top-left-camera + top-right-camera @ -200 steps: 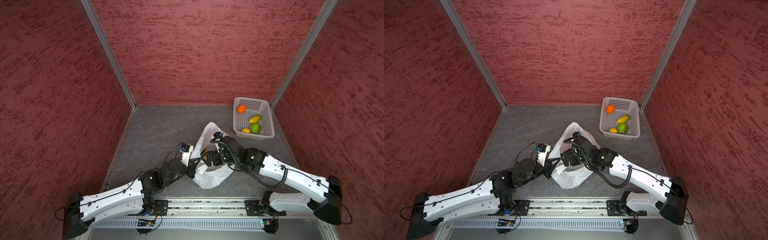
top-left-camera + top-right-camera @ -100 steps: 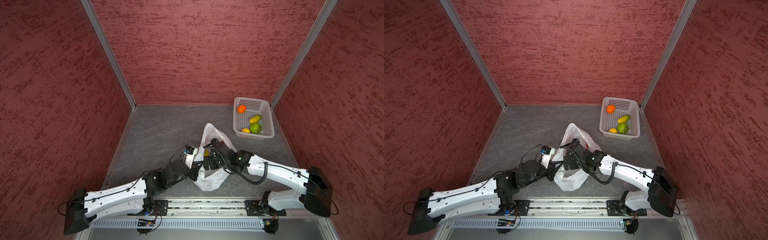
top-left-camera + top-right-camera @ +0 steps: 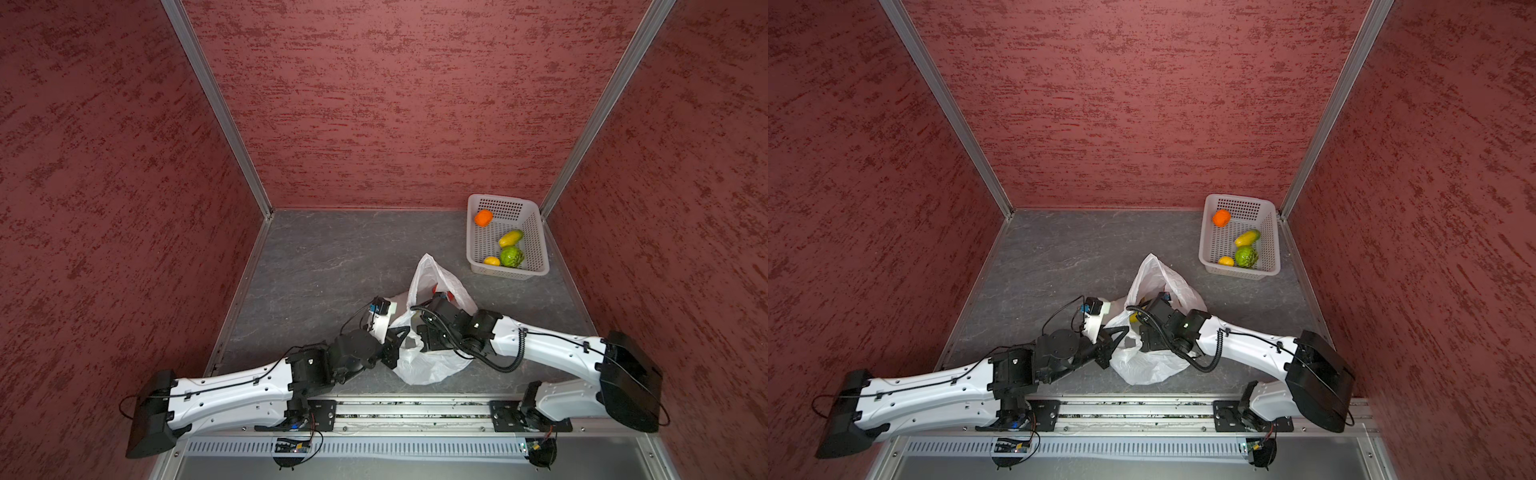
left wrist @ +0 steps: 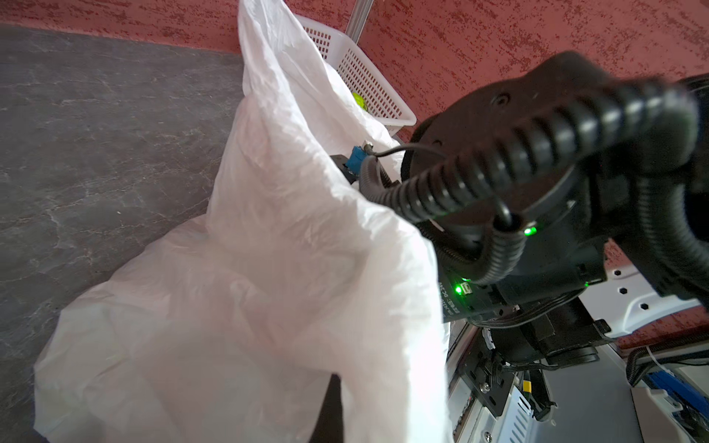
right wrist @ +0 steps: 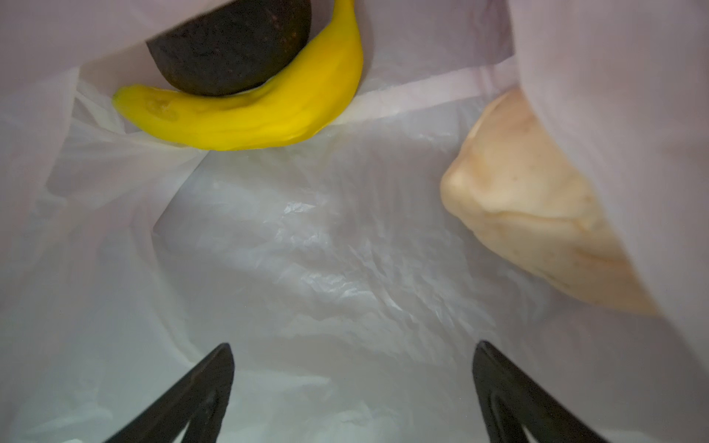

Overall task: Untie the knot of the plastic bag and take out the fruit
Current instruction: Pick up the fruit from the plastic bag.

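Note:
The plastic bag point(image 3: 432, 365) point(image 3: 1142, 368) lies crumpled on the grey floor with its mouth open, and the knot is out of view. My left gripper point(image 3: 400, 336) is shut on the bag's near-left rim; the film point(image 4: 268, 268) covers its jaws in the left wrist view. My right gripper point(image 5: 353, 345) is open inside the bag with nothing between its fingers. Ahead of it lie fruit: a yellow banana point(image 5: 249, 119), a black piece point(image 5: 230, 50) and a beige piece point(image 5: 529, 214). More fruit lies in the basket: an orange point(image 3: 483, 217), a mango point(image 3: 511, 238), a bumpy green one point(image 3: 512, 257) and a lemon point(image 3: 492, 261).
The white perforated basket point(image 3: 505, 198) point(image 3: 1241, 201) stands in the back right corner against the red walls. A metal rail point(image 3: 415, 409) runs along the front edge under both arm bases. The right arm's wrist and black cable point(image 4: 518, 153) sit close beside the left wrist.
My right arm has drawn its elbow back and pushed its open gripper down into the bag. The left gripper has kept its hold on the bag's rim and shifted slightly.

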Available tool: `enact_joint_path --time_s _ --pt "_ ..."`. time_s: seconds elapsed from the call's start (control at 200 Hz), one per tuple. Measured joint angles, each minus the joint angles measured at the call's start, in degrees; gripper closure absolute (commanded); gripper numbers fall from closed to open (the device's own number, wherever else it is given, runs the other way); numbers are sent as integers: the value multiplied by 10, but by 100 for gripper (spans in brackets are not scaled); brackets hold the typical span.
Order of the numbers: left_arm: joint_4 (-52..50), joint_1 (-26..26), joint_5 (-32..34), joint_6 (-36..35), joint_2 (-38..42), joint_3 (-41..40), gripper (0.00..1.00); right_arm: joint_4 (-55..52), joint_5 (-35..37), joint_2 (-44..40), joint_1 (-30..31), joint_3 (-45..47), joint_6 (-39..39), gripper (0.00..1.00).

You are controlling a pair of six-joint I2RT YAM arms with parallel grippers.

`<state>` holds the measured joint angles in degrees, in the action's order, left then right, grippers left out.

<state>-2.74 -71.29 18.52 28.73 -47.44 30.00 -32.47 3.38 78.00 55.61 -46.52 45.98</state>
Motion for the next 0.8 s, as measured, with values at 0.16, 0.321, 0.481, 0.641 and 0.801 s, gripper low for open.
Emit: enact_joint_path --time_s 0.16,0.321,0.481,0.641,0.801 --pt "4 3 -6 0 -7 0 100 8 12 4 -15 -8 22 2" --pt "29 2 -23 -1 -47 0 100 8 52 10 -42 -38 50 2" --pt "54 -5 -40 -3 -84 3 100 9 74 1 -79 -37 72 2" --pt "78 -6 -48 -6 -98 4 100 11 91 -2 -101 -34 83 2" --pt "93 -7 -52 -8 -103 5 100 22 103 -1 -108 -28 87 3"
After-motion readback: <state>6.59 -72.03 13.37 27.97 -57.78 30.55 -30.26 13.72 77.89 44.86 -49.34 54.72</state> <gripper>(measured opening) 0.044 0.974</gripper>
